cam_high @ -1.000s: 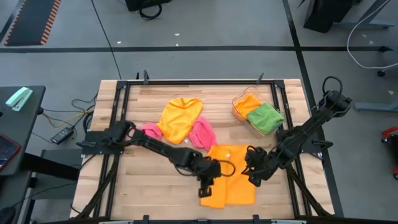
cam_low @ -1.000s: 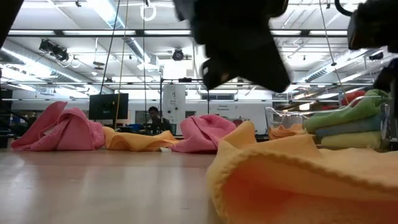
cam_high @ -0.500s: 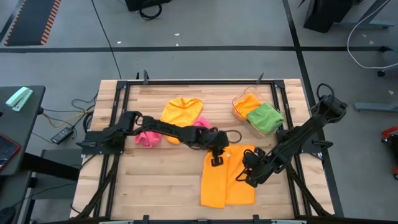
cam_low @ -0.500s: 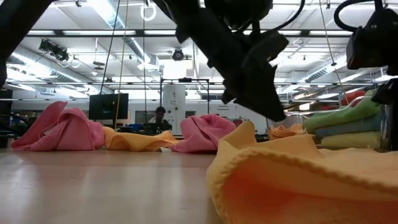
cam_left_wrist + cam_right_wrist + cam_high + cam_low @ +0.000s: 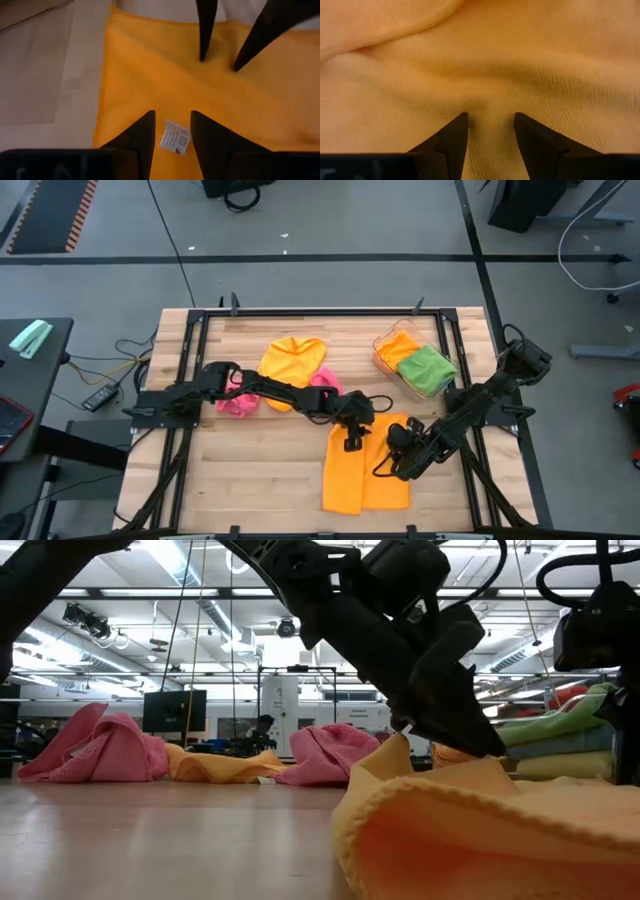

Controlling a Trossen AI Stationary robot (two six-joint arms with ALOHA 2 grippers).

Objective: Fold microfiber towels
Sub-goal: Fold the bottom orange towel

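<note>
The left hand [image 5: 351, 440] sits low over the far edge of the orange towel [image 5: 366, 463], its two fingers spread apart with a small white label [image 5: 175, 138] lying between them; the left wrist view shows the tips resting on or just above the cloth, holding nothing. The right hand [image 5: 392, 467] is down on the same towel near its right side, fingers [image 5: 451, 137] also apart, with a soft ridge of orange cloth rising between them. Whether that ridge is actually pinched cannot be told from these views.

The orange towel lies on the near middle of the wooden surface [image 5: 250, 470], folded into a tall rectangle with a seam running along its length. In the low view its near edge [image 5: 470, 830] bulges up thick and rounded.

Behind the left arm, a crumpled yellow towel [image 5: 290, 364] lies at the far middle of the surface. Just beside it on either side are two bunched pink towels, one toward the left [image 5: 236, 398] and one nearer the centre [image 5: 324, 383], partly covered by the arm.

At the far right stands a clear plastic tray [image 5: 383, 340] holding folded towels, a green one [image 5: 427, 368] on top and an orange one [image 5: 399, 346] behind it.
</note>
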